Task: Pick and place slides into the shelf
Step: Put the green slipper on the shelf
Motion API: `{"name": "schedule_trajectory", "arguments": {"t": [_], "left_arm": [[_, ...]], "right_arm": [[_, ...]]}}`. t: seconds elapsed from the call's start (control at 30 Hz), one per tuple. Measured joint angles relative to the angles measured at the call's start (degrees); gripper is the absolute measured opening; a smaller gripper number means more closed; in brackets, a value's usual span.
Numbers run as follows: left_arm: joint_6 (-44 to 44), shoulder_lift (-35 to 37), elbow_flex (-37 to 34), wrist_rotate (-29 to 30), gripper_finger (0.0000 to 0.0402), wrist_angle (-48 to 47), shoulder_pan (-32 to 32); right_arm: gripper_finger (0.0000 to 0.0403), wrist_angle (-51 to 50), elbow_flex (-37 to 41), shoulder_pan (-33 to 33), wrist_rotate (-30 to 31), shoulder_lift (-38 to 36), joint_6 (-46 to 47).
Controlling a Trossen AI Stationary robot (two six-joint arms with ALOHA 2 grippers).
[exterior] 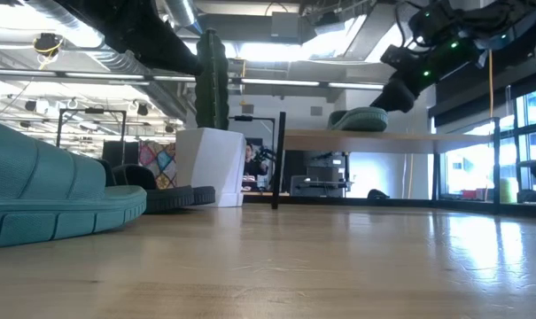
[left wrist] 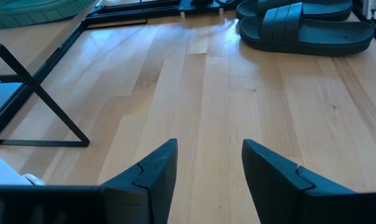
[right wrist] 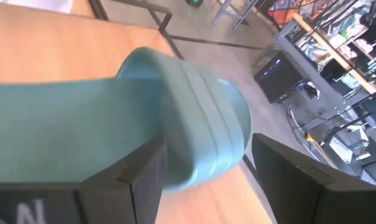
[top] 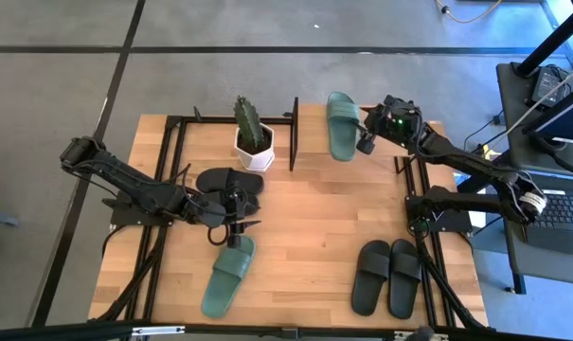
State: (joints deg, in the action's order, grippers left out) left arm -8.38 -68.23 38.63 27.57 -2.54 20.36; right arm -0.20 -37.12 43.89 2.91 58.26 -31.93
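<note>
The right gripper (top: 367, 133) hangs over the small shelf with the light wooden top board (top: 310, 116), its dark fingers part open at the edge of a sage-green foam slide (top: 342, 125) that lies flat on that board; whether a finger touches the foam cannot be told. The left gripper (top: 231, 235) hovers high over the wooden tabletop (top: 314, 237), fingers apart and holding nothing. Below and beside it lies the second sage-green slide (top: 228, 276); a black foam slide (top: 231, 182) lies just behind it. A black pair (top: 387, 277) lies well apart, across the table.
</note>
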Motion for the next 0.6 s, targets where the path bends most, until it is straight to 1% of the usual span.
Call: {"name": "schedule_trajectory", "arguments": {"t": [0.17, 0.23, 0.33, 0.4, 0.5, 0.53, 0.6], "left_arm": [[0.0, 0.0, 0.0, 0.0, 0.0171, 0.0, 0.0], [0.0, 0.0, 0.0, 0.0, 0.0171, 0.0, 0.0], [0.0, 0.0, 0.0, 0.0, 0.0171, 0.0, 0.0], [0.0, 0.0, 0.0, 0.0, 0.0171, 0.0, 0.0], [0.0, 0.0, 0.0, 0.0, 0.0171, 0.0, 0.0], [-0.1, 0.0, 0.0, 0.0, 0.0171, 0.0, 0.0], [-0.2, 0.0, 0.0, 0.0, 0.0171, 0.0, 0.0]], "right_arm": [[0.0232, -8.9, 0.0, -1.9, -0.3, -5.4, 0.7], [0.0232, -11.8, 0.0, -3.5, -2.7, -8.0, 3.1], [0.0232, -13.3, 0.0, -6.3, -9.3, -12.6, 9.0], [0.0232, -13.3, 0.0, -8.5, -16.7, -15.6, 12.0], [0.0232, -13.4, 0.0, -12.9, -28.3, -19.2, 13.7], [0.0232, -13.7, 0.0, -14.7, -31.0, -20.1, 14.0], [0.0232, -14.6, 0.0, -18.7, -32.8, -21.1, 15.6]]}}
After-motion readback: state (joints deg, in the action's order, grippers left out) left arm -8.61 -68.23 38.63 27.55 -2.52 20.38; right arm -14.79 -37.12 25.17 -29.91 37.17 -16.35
